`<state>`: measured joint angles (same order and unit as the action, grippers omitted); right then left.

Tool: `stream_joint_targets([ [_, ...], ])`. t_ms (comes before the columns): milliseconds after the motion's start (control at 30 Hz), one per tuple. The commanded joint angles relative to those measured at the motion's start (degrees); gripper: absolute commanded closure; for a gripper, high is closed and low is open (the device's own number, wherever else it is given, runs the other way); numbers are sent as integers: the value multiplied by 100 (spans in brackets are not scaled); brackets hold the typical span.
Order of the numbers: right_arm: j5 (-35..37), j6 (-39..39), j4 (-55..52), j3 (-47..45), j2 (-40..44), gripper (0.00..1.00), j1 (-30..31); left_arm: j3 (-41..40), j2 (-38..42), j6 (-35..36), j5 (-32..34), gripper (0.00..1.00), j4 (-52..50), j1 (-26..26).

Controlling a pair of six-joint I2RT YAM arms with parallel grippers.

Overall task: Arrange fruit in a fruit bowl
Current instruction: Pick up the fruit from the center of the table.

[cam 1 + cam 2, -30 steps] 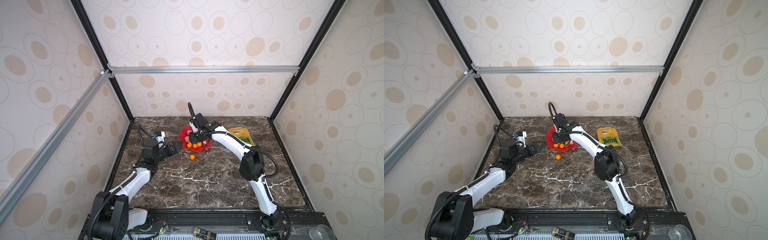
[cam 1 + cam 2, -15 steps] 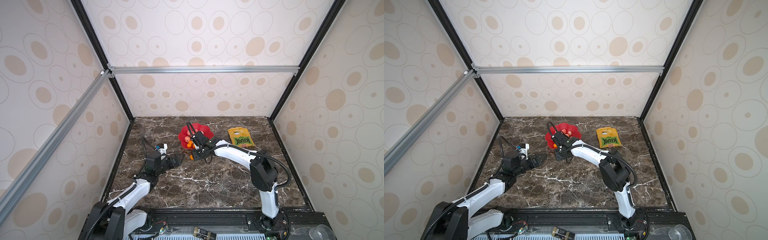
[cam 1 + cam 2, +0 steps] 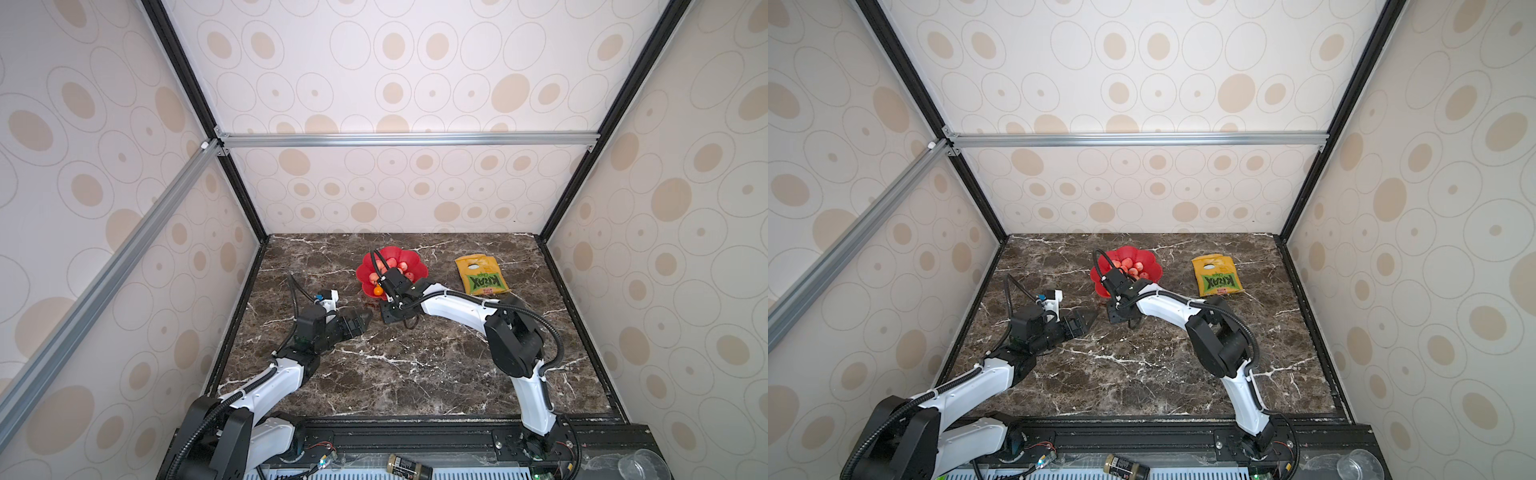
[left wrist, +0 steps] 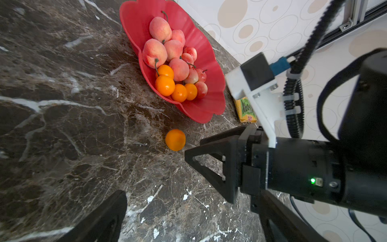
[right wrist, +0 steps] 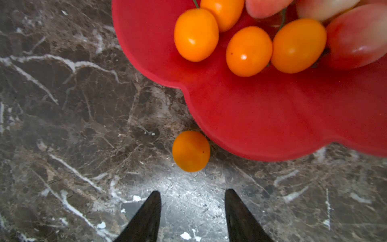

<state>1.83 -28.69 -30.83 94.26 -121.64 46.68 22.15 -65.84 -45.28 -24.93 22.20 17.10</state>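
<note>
A red bowl (image 4: 211, 104) holds a heap of peaches (image 4: 155, 52) and four orange fruits (image 4: 165, 85). A loose orange fruit (image 4: 175, 139) lies on the marble table (image 4: 62, 125) just outside its rim, with the right gripper (image 4: 193, 149), parted, close beside it.

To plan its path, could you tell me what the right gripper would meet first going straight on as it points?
Probably the loose orange fruit, just ahead of the right gripper, whose jaws stand open; the red bowl lies right behind. Height is unclear.
</note>
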Motion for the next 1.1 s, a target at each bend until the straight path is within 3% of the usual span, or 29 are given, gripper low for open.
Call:
stream_joint_targets([
  [0, 133, -111, -28, 201, -151, 48, 27, -5, -33, -60, 71, 2, 156, 30],
  [1067, 356, 67, -484, 1290, -1132, 52, 26, -27, 87, -77, 112, 2, 72, 34],
])
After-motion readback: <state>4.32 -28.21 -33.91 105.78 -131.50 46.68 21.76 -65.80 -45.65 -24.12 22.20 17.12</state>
